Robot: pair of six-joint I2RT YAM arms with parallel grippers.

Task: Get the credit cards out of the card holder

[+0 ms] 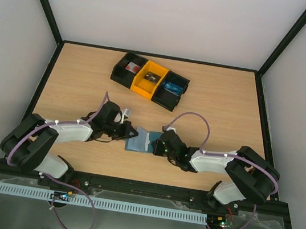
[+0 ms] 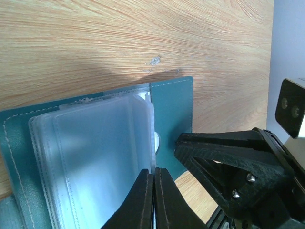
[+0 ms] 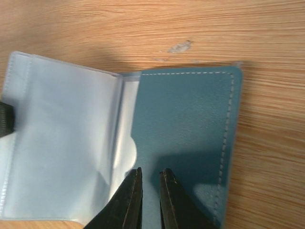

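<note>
Clear plastic sleeves (image 2: 95, 157), thin and slick, are pinched at their free edge by the left gripper (image 2: 153, 191), jaws all but shut. The right gripper (image 3: 148, 188), jaws narrowly parted, has its tips on the soft teal cover of the card holder (image 3: 190, 124), which lies open on the table (image 1: 223, 108) between the 2 arms. It looks light and floppy, best pinned by the cover.

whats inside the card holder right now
The open card holder shows a stack of clear plastic sleeves against its teal lining. No card is visible; the frosted sleeves overlap, so whatever sits in the lower ones is hidden.
</note>
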